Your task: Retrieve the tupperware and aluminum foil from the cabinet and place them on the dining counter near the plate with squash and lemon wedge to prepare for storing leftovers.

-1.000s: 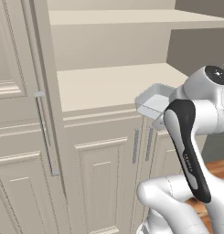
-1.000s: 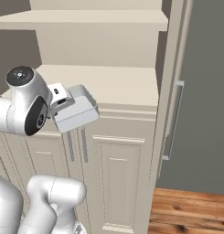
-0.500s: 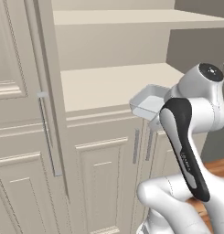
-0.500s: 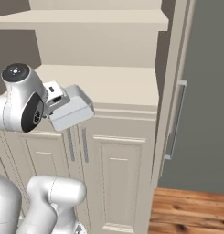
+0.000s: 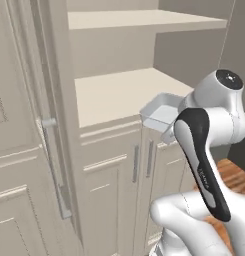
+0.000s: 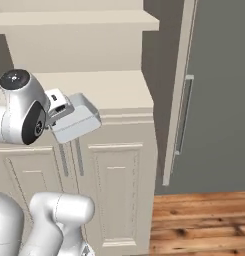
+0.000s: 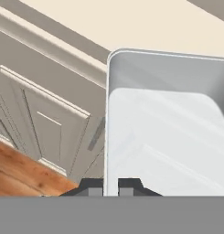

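Tupperware (image 7: 163, 137) is a shallow rectangular tub of translucent pale grey plastic with rounded corners and a flared rim, nothing in it. The gripper (image 7: 110, 186) is clamped on its near rim, one finger inside the wall and one outside. It hangs in the air, tilted, just in front of the cabinet's (image 6: 119, 165) open shelf (image 5: 119, 92), above the lower doors and their bar handles (image 5: 135, 163).
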Motion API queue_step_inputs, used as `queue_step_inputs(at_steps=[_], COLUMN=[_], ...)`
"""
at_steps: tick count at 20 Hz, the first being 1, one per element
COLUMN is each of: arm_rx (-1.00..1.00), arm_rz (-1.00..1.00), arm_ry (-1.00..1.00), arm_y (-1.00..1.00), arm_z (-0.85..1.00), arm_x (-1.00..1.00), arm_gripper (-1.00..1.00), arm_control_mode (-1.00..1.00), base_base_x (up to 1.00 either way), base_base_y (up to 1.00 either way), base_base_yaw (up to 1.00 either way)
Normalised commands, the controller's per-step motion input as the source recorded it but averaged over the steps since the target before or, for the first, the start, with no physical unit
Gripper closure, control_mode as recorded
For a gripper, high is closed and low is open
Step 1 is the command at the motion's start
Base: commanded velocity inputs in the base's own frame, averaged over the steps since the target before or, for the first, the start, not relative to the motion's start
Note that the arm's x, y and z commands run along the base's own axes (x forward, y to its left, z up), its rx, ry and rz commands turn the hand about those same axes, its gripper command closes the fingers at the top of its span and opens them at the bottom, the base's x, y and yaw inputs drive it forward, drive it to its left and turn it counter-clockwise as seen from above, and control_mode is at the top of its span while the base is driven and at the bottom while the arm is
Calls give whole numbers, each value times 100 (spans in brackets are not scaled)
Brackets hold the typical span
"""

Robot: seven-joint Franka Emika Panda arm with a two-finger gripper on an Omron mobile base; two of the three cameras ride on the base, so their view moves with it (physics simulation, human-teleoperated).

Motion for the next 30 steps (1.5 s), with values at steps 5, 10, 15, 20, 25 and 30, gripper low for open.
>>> queue_step_inputs(at_steps=[5, 10, 15, 20, 25, 30], arm_rx=[0, 0, 0, 0, 0, 0], arm_rz=[0, 0, 0, 0, 0, 0], arm_ry=[0, 0, 0, 0, 0, 0], arm_y=[0, 0, 0, 0, 0, 0], arm_z=[0, 0, 0, 0, 0, 0], arm_x=[0, 0, 0, 0, 0, 0], arm_gripper=[100, 100, 100, 100, 100, 100], arm_control_mode=[100, 100, 100, 100, 100, 100], base_base_x=[-45, -67, -25, 24, 11, 20], base_base_y=[38, 49, -4, -84, -99, -78], base_base_yaw=[-72, -75, -65, -51, -48, -56])
